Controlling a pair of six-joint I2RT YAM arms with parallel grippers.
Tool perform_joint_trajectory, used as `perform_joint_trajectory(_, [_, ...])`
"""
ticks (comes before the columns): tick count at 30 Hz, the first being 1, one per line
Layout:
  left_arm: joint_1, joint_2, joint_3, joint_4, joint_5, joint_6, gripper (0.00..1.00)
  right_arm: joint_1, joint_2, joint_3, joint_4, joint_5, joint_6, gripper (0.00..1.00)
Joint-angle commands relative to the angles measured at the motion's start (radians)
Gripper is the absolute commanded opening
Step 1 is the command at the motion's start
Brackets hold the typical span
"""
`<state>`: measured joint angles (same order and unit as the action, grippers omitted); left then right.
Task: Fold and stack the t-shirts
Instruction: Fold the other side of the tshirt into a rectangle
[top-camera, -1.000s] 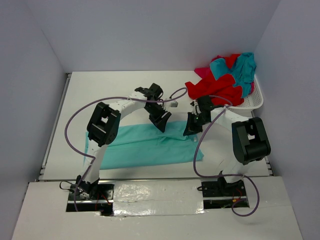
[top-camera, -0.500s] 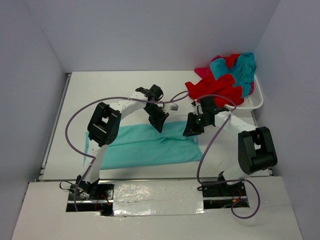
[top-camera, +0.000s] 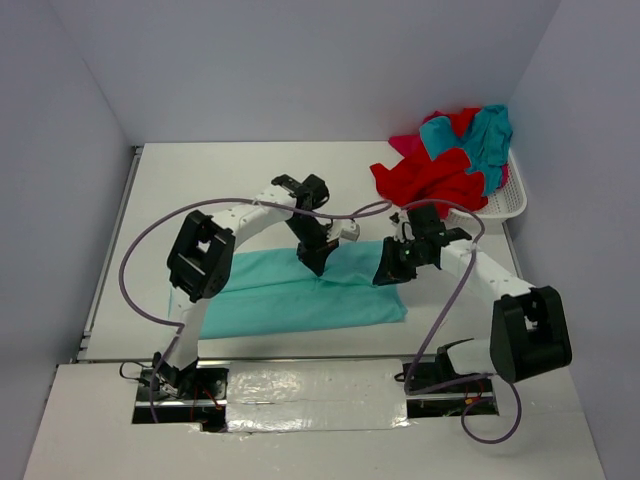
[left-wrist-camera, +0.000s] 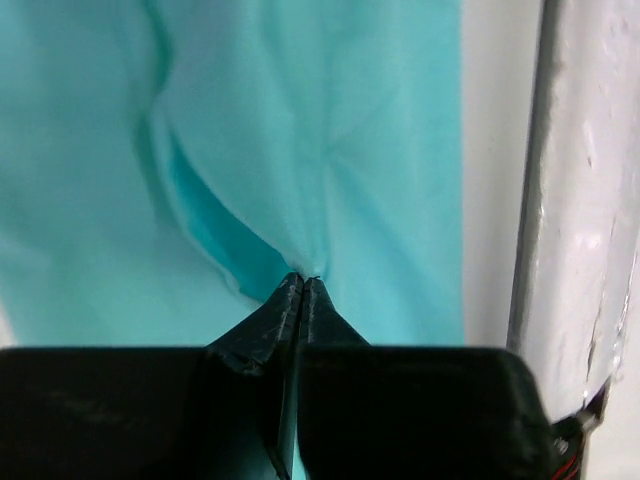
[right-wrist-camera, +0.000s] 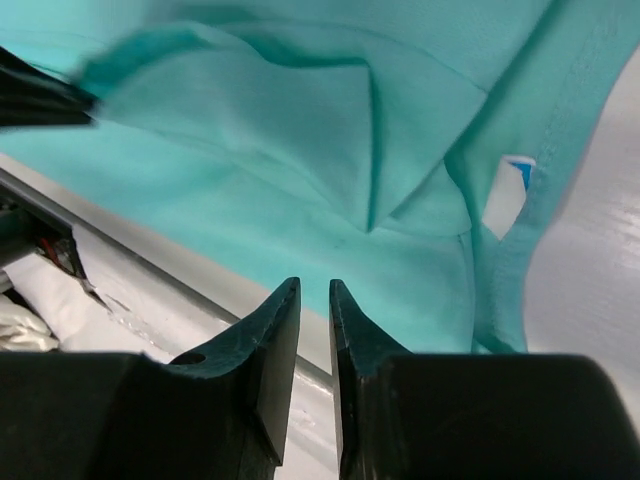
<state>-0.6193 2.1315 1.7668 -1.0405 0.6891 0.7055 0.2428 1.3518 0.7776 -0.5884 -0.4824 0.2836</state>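
Swinging wide over the past second, the right arm's elbow has dropped toward 4 o'clock of the table (top-camera: 200, 180), while the left gripper (top-camera: 316, 266) has closed on the cloth and risen a little.

One teal t-shirt (top-camera: 270, 300) lies spread on the table, from the centre out toward 8 o'clock. One white mesh basket (top-camera: 508, 205) sits at the table's 2 o'clock corner and holds a heap of t-shirts (top-camera: 445, 175) in red, teal and magenta. How many shirts make up the heap cannot be told.

Two arms work the scene. The left gripper stands over the spread shirt, a little right of its middle. In its wrist view its fingers (left-wrist-camera: 262, 325) are pressed tip to tip, and a ridge of teal cloth is drawn up into the pinch.

The right gripper (top-camera: 388, 274) hangs at the shirt's 2 o'clock corner. In its wrist view the right gripper (right-wrist-camera: 313, 285) has its jaws parted by only a narrow slit, with nothing between them. Rumpled teal cloth lies beyond the tips, and a small white label (right-wrist-camera: 508, 195) shows at the hem, at 2 o'clock.
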Motion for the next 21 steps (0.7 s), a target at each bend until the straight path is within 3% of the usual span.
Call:
perform_joint_trajectory(1, [-0.031, -0.054, -0.018, -0.122, 0.056, 0.215, 0.11, 0.007, -0.063, 0.057, 0.015, 0.019, 0.015, 0.26])
perform_joint_trajectory(3, [-0.042, -0.062, -0.056, -0.119, 0.076, 0.244, 0.11, 0.007, -0.037, 0.089, 0.076, 0.010, 0.034, 0.28])
perform_joint_trajectory(7, [-0.046, -0.084, -0.150, -0.070, 0.072, 0.252, 0.11, 0.013, 0.165, 0.184, 0.147, -0.002, 0.066, 0.28])
perform_joint_trajectory(10, [-0.056, -0.119, -0.225, -0.033, 0.044, 0.249, 0.16, 0.045, 0.276, 0.256, 0.185, -0.009, 0.060, 0.28])
perform_joint_trajectory(12, [-0.059, -0.146, -0.253, 0.006, 0.041, 0.242, 0.26, 0.061, 0.332, 0.288, 0.199, 0.007, 0.049, 0.28])
perform_joint_trajectory(14, [-0.059, -0.169, -0.282, 0.072, 0.023, 0.198, 0.38, 0.059, 0.354, 0.292, 0.223, -0.013, 0.048, 0.28])
perform_joint_trajectory(18, [-0.057, -0.191, -0.294, 0.158, -0.014, 0.124, 0.45, 0.072, 0.342, 0.252, 0.216, -0.009, 0.035, 0.28])
perform_joint_trajectory(21, [-0.057, -0.199, -0.258, 0.162, 0.000, 0.089, 0.47, 0.072, 0.268, 0.181, 0.219, 0.004, 0.043, 0.37])
